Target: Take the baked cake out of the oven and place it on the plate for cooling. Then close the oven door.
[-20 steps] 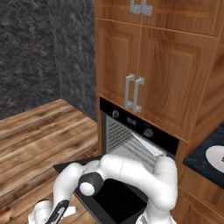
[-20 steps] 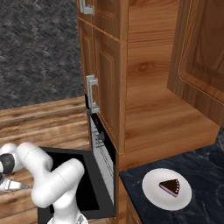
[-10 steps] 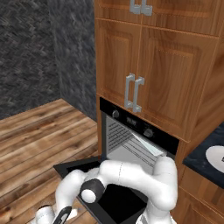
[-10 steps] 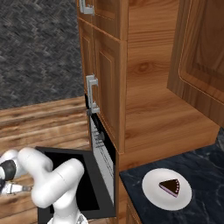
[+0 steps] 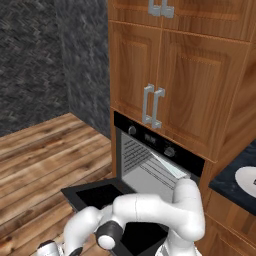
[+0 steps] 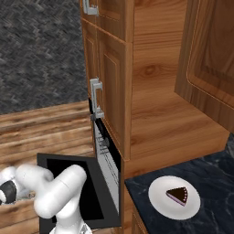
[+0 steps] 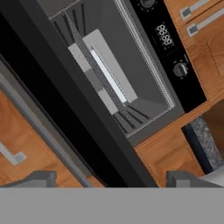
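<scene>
The baked cake point(image 6: 178, 195) is a small dark brown wedge with a thin pale line along its lower side. It lies on the plate point(image 6: 160, 201), a little right of the plate's middle. Its long axis runs roughly left to right in the right base view, with the narrow tip toward the left and the broad end toward the right. The white plate rests flat on the dark speckled counter point(image 6: 215, 173), near the counter's left edge and just right of the oven point(image 5: 157, 162).

The oven door point(image 6: 66, 183) hangs open, folded down to about level, its black inner face up. In the hand view its long grey bar handle point(image 7: 39, 127) runs along the outer edge, slanting across the picture. Inside the open cavity the wire racks point(image 7: 103, 78) and a pale flat tray point(image 7: 109, 65) show, the tray's long side lying along the slant of the rack. Two round knobs and a small digital display point(image 7: 164, 35) sit on the black panel beside the cavity.

The gripper point(image 7: 109, 177) is below and outside the door's handle edge, its two finger tips spread wide with nothing between them.

Wooden cabinets point(image 5: 170, 80) with grey handles frame the oven above and beside it. The floor point(image 5: 45, 155) is wooden planks, and the wall point(image 5: 50, 55) behind is dark mottled stone.
</scene>
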{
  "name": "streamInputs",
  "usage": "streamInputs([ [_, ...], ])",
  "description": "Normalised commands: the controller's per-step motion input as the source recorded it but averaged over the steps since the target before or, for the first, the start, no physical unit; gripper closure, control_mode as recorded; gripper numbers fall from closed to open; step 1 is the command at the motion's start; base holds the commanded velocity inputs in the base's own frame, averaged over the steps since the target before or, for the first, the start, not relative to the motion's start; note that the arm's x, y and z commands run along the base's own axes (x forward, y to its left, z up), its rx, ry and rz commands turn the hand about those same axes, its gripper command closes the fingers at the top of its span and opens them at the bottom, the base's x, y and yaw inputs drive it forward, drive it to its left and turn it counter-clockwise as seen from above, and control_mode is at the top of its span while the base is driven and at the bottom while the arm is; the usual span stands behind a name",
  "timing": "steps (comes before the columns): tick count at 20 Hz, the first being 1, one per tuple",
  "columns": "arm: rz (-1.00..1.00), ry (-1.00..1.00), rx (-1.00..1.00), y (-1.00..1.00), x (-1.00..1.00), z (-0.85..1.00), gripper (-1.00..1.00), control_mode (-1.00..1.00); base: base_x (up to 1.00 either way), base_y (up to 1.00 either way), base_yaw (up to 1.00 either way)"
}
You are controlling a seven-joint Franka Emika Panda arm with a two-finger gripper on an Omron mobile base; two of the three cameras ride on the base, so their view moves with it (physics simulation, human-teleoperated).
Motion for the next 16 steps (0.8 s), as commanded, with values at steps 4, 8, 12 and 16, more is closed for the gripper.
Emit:
streamInputs([
  [4,-0.03,-0.03,-0.26,0.11,0.29,-0.36,-1.0,-1.0,0.0,0.0,0.0],
  [8,-0.02,-0.01,-0.27,0.03,0.28,-0.46,-1.0,-1.0,0.0,0.0,0.0],
  [12,-0.02,0.0,-0.27,0.0,0.24,-0.53,-1.0,-1.0,0.0,0.0,0.0],
  [16,-0.02,0.0,-0.27,0.02,0.21,-0.54,-1.0,-1.0,0.0,0.0,0.0],
])
